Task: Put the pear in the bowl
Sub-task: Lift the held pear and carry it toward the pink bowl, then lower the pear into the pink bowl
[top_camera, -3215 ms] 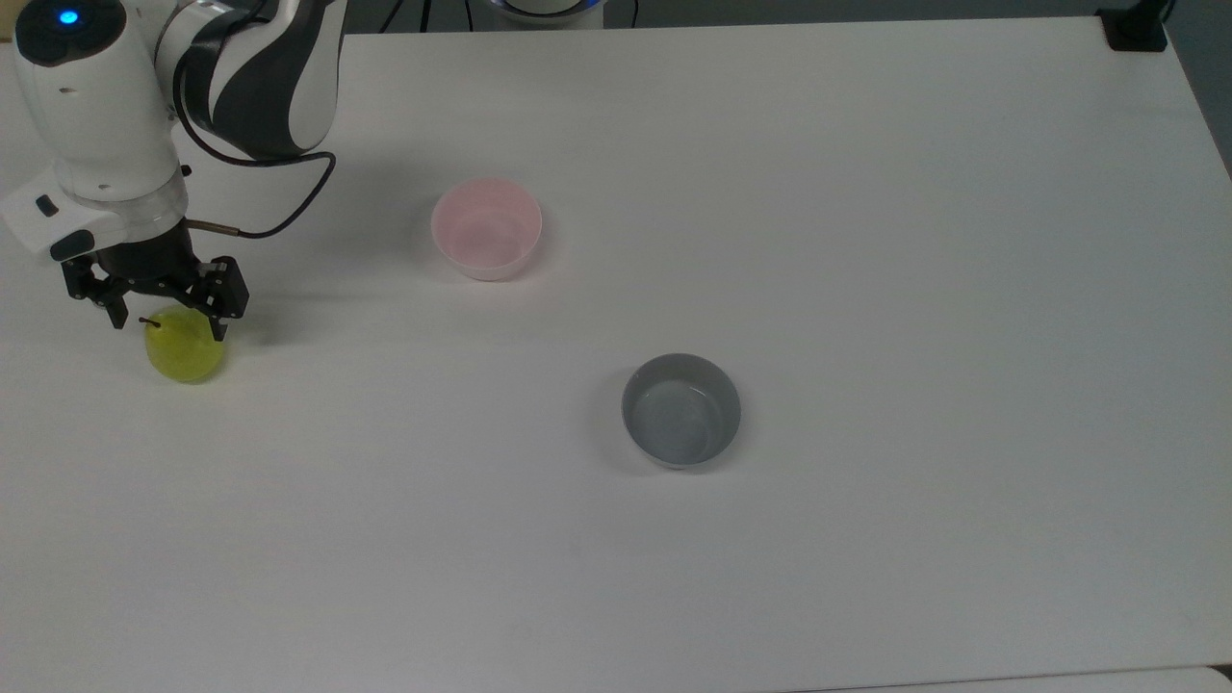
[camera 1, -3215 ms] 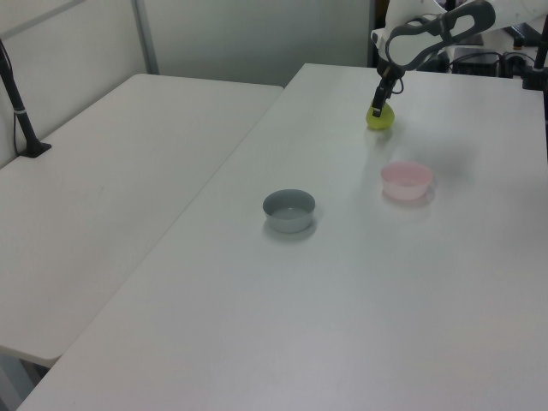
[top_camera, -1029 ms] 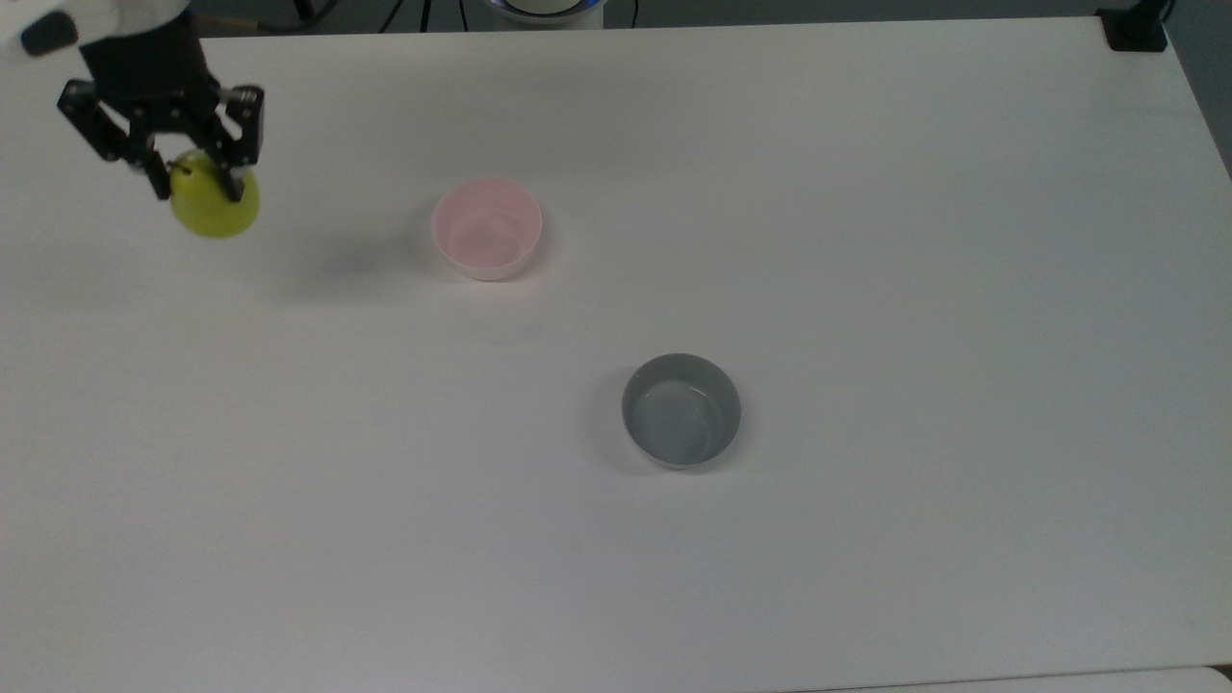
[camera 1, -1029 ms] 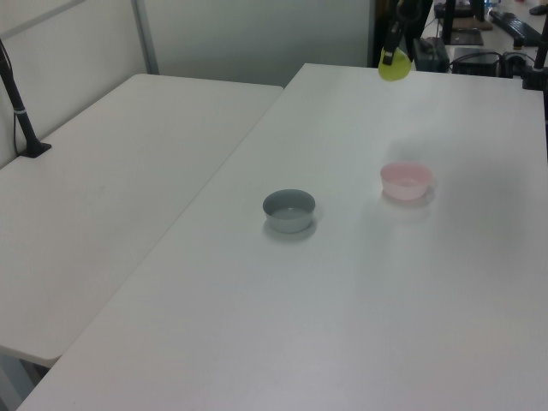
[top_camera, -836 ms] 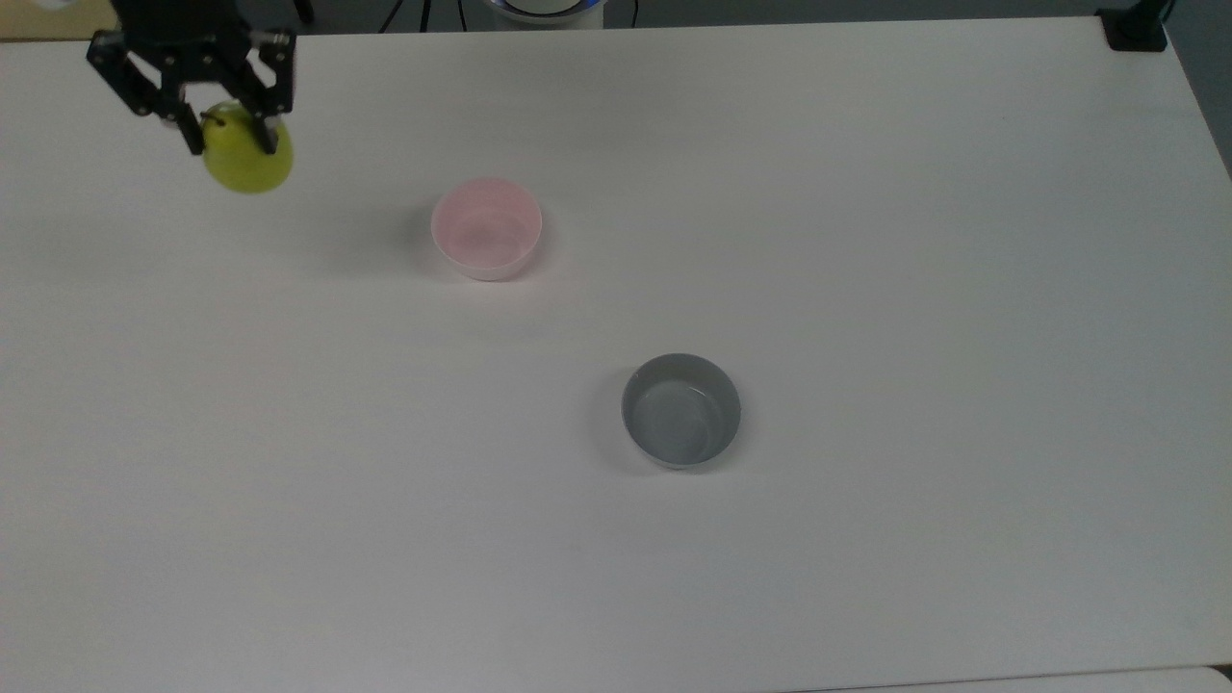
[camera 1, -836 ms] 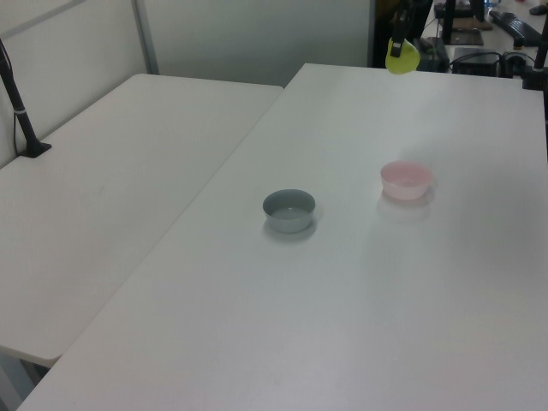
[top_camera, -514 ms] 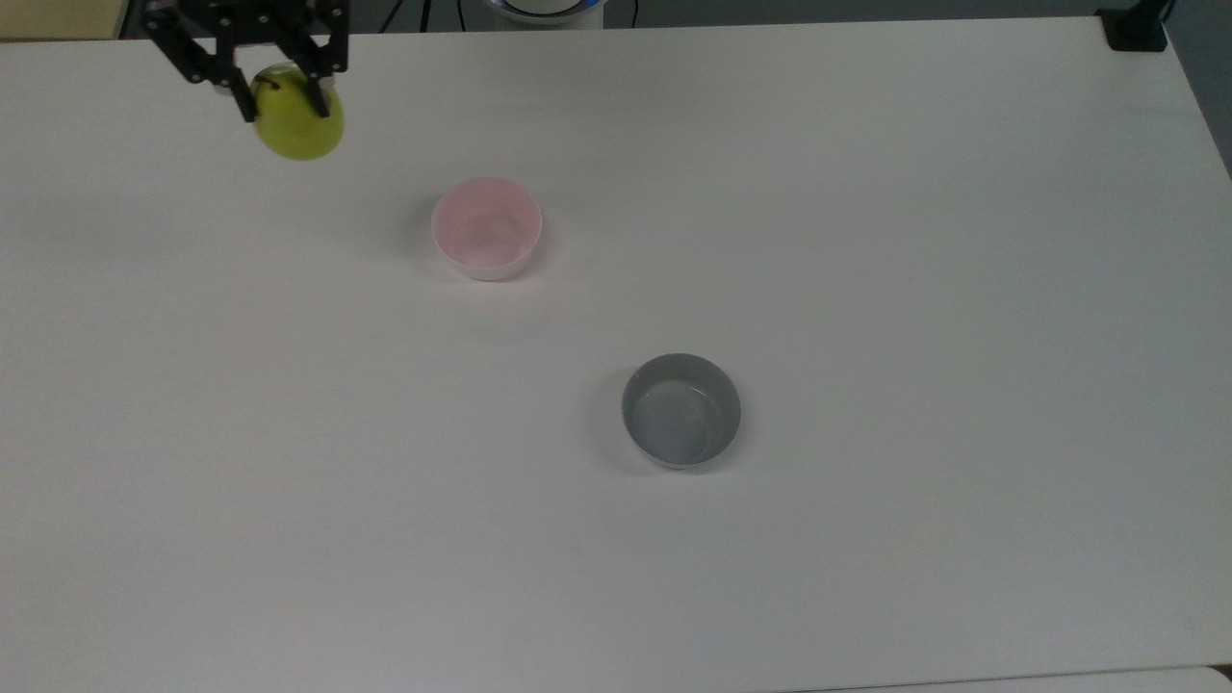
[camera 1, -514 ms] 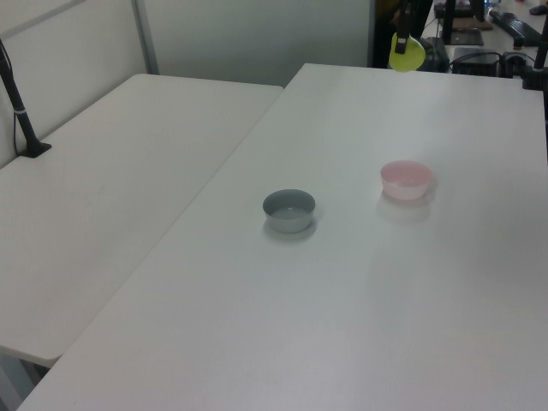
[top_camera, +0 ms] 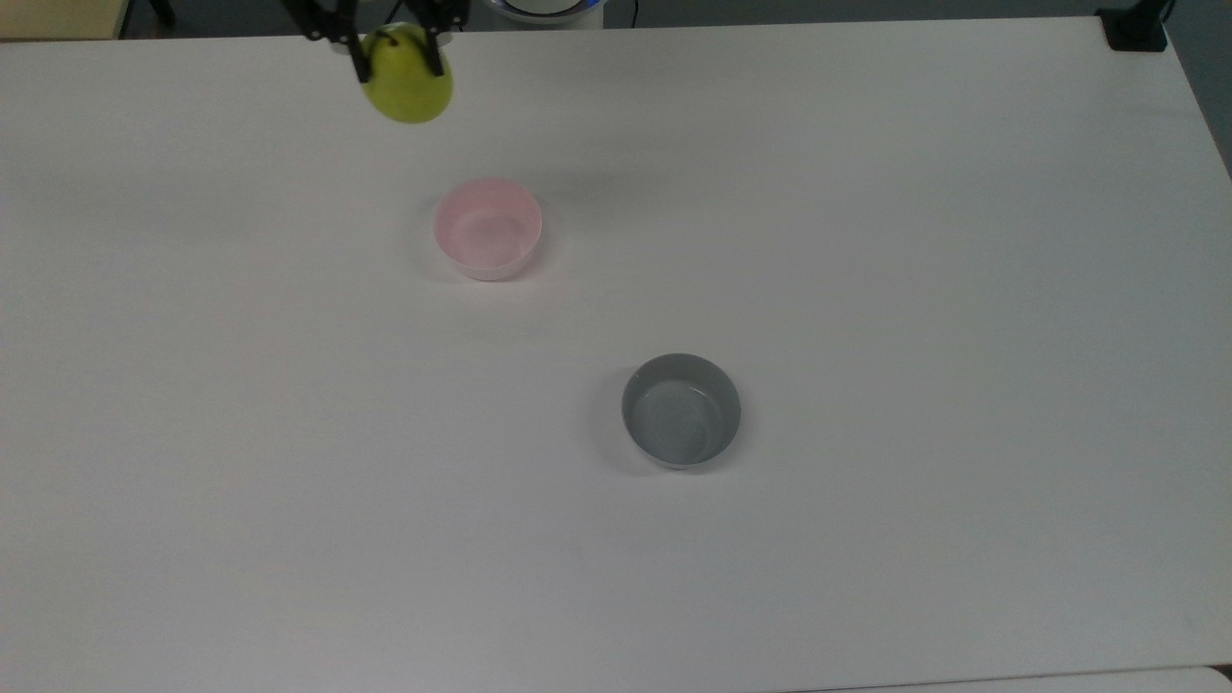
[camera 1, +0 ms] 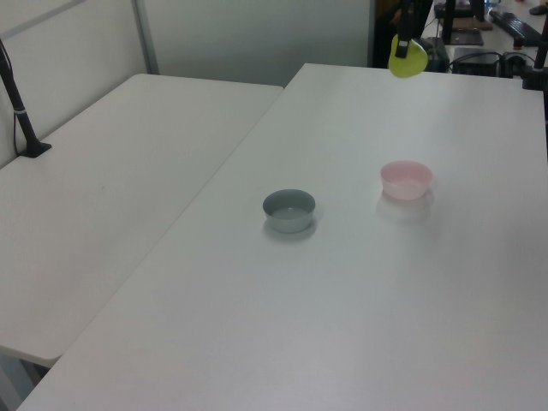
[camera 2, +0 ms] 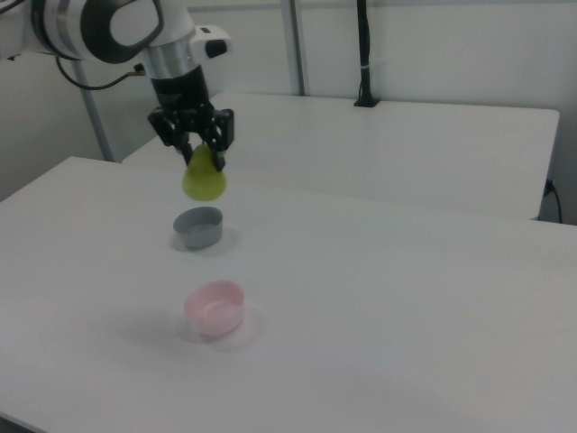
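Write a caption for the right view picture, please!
Black gripper holds glossy yellow-green pear above a pale pink bowl.

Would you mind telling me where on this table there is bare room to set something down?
Nearly everywhere: the table is bare between the grey bowl and the top view's right edge, and below it toward the near edge. The tightest stretch lies around the pink bowl, with the pear held above in the gripper.
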{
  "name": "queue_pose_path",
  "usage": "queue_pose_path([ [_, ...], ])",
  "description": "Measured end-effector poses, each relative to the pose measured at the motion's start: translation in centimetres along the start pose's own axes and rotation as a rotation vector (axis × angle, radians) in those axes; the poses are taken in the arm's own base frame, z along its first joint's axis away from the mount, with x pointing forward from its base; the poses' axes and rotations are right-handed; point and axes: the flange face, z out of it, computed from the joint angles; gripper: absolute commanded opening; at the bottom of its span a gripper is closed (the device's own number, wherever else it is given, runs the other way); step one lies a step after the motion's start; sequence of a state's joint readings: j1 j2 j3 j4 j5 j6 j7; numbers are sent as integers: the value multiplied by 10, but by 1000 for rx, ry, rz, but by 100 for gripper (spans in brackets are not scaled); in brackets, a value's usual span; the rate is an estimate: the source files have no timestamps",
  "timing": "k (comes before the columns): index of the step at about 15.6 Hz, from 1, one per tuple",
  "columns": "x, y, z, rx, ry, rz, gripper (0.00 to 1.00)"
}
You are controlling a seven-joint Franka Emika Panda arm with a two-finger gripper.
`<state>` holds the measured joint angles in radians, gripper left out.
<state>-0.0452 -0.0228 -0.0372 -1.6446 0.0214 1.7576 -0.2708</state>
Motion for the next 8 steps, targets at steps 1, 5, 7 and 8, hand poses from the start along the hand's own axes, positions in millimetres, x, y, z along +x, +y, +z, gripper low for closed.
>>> queue_pose_path([
  [1, -4, -9, 0, 12, -1, -7, 7],
  [5, -13, -26, 9, 41, 19, -20, 7],
  [7, -14, -33, 25, 39, 37, -29, 7],
  [8, -14, -37, 37, 39, 42, -35, 7],
])
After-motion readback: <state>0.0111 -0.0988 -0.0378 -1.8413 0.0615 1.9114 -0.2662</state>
